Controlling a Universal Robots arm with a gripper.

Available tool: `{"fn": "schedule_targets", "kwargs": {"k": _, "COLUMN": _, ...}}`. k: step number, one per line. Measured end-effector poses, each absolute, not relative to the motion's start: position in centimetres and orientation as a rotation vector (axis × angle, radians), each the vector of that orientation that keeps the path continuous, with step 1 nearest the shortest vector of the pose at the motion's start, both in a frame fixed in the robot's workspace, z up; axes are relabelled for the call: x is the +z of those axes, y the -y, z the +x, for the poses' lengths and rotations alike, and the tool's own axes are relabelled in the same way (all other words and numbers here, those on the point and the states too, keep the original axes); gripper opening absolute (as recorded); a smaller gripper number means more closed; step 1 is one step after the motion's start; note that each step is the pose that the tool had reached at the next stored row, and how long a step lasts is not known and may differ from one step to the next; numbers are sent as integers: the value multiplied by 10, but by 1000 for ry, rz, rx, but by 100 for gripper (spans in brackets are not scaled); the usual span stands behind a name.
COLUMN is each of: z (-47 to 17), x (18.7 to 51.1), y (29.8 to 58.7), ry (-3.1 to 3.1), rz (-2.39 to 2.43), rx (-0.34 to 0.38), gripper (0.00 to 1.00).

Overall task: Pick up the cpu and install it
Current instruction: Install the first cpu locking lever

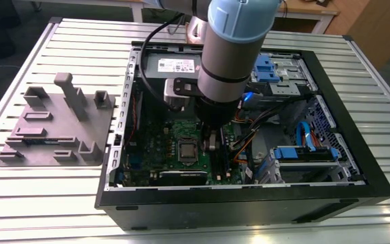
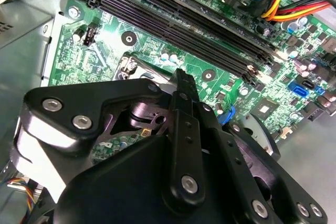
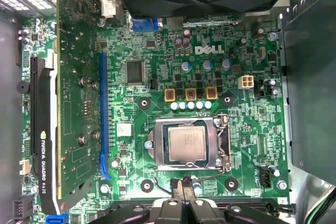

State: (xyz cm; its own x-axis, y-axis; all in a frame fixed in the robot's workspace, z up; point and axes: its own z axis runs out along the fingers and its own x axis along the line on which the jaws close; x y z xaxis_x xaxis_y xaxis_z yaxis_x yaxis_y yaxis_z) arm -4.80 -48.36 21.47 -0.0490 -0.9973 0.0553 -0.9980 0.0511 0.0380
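Cpu (image 3: 187, 144): square, shiny silver-grey top, seated in motherboard (image 3: 157, 77) socket.

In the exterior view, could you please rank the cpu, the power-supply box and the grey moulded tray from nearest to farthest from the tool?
1. The cpu: in its motherboard socket, just beside the tool.
2. The power-supply box: at the case's far end, behind the arm.
3. The grey moulded tray: outside the case, on the exterior view's left.

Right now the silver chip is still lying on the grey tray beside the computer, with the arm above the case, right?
Not quite. The cpu sits in its socket on the green board, as the first wrist view shows, not on the tray. The arm is indeed above the open case.
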Motion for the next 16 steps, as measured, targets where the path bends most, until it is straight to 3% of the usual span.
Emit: {"fn": "schedule_targets", "kwargs": {"k": 16, "z": -48, "x": 207, "y": 489, "ry": 2179, "rz": 2172, "rx": 21, "gripper": 10}}
